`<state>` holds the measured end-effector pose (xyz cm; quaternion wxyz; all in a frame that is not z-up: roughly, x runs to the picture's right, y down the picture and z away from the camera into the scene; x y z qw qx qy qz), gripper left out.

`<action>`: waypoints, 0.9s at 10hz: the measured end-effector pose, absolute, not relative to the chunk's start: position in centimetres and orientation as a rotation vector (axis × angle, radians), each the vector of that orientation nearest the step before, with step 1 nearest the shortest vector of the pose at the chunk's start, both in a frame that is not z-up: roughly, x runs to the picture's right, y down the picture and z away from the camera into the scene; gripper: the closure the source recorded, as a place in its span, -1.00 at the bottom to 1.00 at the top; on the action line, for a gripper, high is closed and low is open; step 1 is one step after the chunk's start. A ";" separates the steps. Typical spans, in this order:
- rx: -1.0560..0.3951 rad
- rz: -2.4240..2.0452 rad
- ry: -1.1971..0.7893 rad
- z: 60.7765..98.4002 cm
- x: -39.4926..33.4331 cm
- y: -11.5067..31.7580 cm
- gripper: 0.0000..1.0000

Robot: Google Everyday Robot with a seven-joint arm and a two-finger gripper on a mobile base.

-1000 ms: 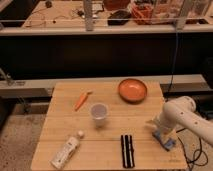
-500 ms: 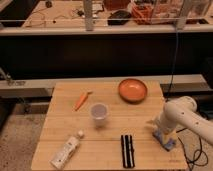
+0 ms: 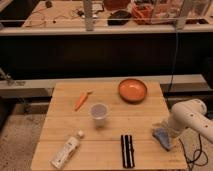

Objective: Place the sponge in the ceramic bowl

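The end effector (image 3: 162,130) is hanging low right at the sponge (image 3: 160,138), by the surface's (image 3: 65,115) near right edge; whether it is gripping, I cannot tell. The sponge is looking soft and light, wanting a gentle pinch across its narrow sides. The ceramic bowl (image 3: 132,90) is sitting beyond the end effector, leftward, holding nothing.

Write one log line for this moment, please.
tool: at sponge, by right edge of table | sponge: not yet in bowl | ceramic bowl: empty
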<state>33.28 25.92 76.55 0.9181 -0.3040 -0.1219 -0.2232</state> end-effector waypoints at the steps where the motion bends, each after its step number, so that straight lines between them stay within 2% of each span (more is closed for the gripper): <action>1: -0.627 -0.460 -0.247 76.4 33.7 26.3 -0.60; 6: -0.612 -0.398 -0.233 75.7 35.6 27.2 -0.60; 9: -0.604 -0.213 -0.208 75.9 36.2 26.9 -0.60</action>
